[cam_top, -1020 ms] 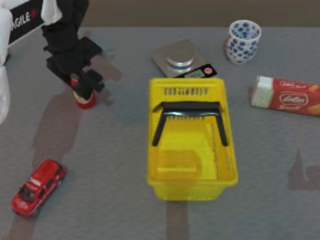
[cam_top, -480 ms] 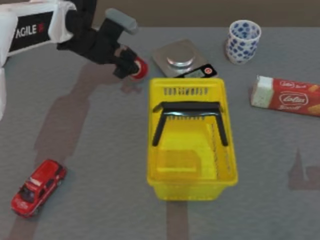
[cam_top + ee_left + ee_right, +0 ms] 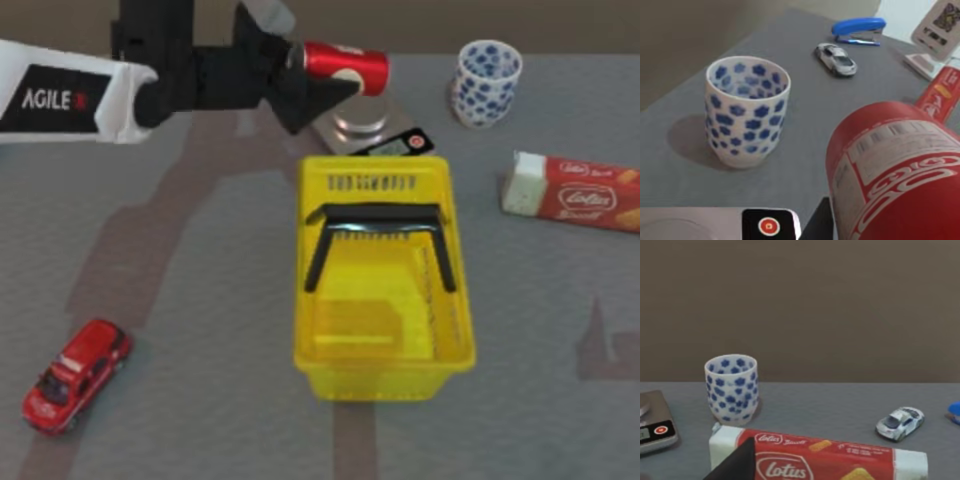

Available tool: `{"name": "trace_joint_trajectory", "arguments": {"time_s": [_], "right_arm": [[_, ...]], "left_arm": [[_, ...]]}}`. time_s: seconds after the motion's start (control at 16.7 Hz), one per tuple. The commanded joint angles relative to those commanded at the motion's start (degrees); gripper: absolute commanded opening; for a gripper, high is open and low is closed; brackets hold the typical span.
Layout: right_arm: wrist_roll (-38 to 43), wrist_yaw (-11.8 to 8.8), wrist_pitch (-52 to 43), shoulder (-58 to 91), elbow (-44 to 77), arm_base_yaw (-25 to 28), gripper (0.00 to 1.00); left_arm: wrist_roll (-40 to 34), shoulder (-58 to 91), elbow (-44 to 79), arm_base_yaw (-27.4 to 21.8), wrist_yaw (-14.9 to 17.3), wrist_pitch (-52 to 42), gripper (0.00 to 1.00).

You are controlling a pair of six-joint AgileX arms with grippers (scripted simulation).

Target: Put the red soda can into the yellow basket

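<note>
Left gripper (image 3: pixel 300 75), raised off the table, clamped on the red soda can (image 3: pixel 345 67), which lies on its side in the fingers above the kitchen scale (image 3: pixel 360 120). The yellow basket (image 3: pixel 380 375) stands just in front of the scale. The right gripper is not visible in the top view.
</note>
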Motion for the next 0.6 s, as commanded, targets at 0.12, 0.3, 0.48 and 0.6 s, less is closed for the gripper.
{"name": "trace_joint_trajectory", "arguments": {"time_s": [0.12, 0.3, 0.48, 0.6], "right_arm": [[0.00, 0.00, 0.00, 0.00, 0.00, 0.00, 1.00], [0.00, 0.00, 0.00, 0.00, 0.00, 0.00, 1.00], [0.00, 0.00, 0.00, 0.00, 0.00, 0.00, 1.00], [0.00, 0.00, 0.00, 0.00, 0.00, 0.00, 1.00]], "left_arm": [[-2.90, -2.63, -4.75, -0.56, 6.05, 10.05, 0.00], [-6.21, -6.08, -10.34, -1.22, 13.28, 21.29, 0.00], [-8.00, -8.34, -13.51, -1.58, 17.38, 27.04, 0.00], [-8.26, -8.70, -13.99, -1.62, 17.99, 27.84, 0.00]]}}
